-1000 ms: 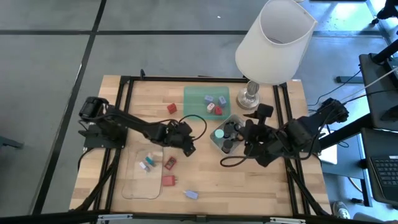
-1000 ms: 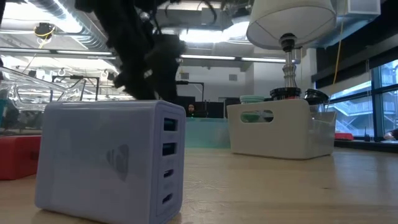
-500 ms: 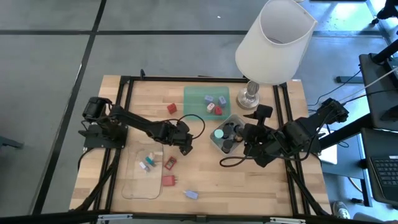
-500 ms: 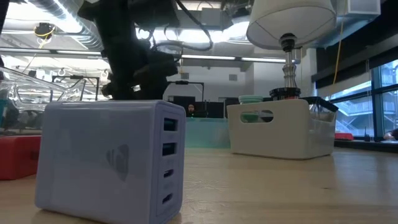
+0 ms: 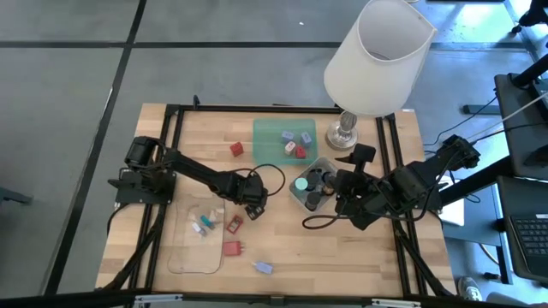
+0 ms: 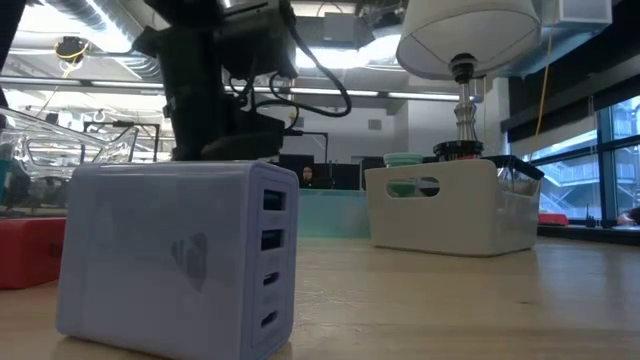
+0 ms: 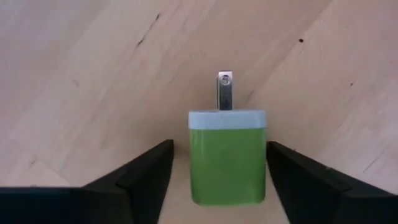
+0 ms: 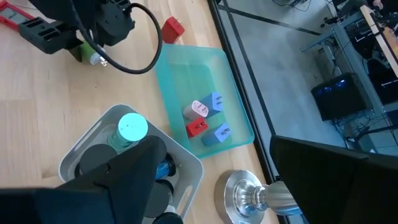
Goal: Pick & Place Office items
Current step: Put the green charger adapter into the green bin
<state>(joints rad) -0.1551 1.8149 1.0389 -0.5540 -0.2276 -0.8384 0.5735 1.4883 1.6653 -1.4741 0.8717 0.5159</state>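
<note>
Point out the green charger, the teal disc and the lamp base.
green charger [image 7: 227, 163], left wrist view, middle of its green body
teal disc [image 8: 132, 127], right wrist view, centre of its top
lamp base [image 5: 343, 133], high view, metal foot

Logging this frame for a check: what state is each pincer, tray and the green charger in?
left pincer: open, straddling the green charger.
green charger: lying flat, not clamped.
right pincer: open, empty, at the grey bin.
grey bin: holds a teal disc and black caps.
green tray: holds four small pieces.
</note>
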